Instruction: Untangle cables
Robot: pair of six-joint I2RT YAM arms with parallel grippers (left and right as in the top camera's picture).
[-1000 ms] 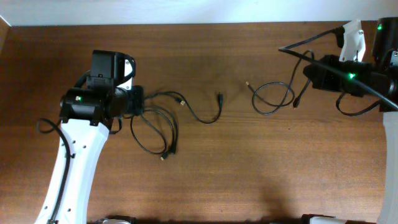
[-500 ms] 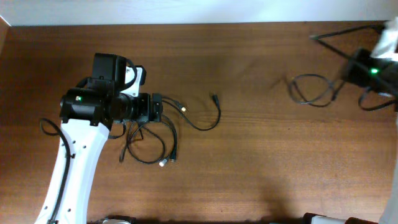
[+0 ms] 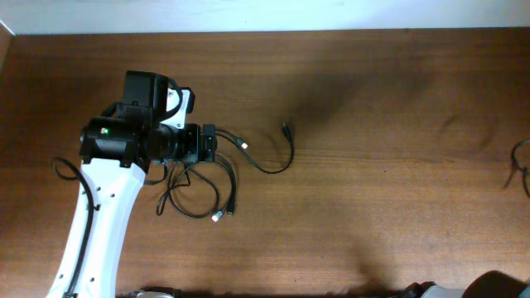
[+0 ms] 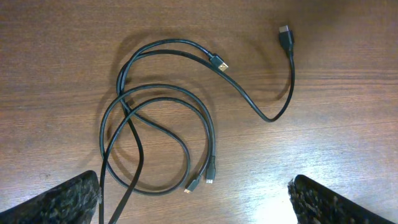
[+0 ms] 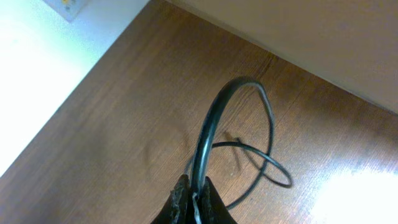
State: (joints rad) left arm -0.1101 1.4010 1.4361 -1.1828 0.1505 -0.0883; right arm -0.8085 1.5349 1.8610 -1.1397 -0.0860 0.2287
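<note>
Several thin black cables point(image 3: 267, 169) lie looped and crossed on the wooden table just right of my left gripper point(image 3: 212, 146). In the left wrist view the cables point(image 4: 268, 118) form overlapping loops with a gold-tipped plug, a black plug at the upper right and two small plugs side by side. My left gripper point(image 4: 199, 205) is open wide above them, with two strands running down near its left finger. My right gripper point(image 5: 194, 200) is shut on one black cable point(image 5: 208, 124), which arches up from the jaws and hangs in a thin loop. A piece of that cable shows at the overhead view's right edge point(image 3: 522, 161).
The brown wooden table point(image 3: 373, 207) ends at a white wall along its far edge point(image 3: 265, 16). The right wrist view shows the table's edge and a pale wall point(image 5: 323, 37) close by. The left arm's white link point(image 3: 95, 223) crosses the table's left side.
My right arm has moved right, out of the overhead view, pulling its cable away from the pile. My left gripper shifted right a little a second ago, then held still.
</note>
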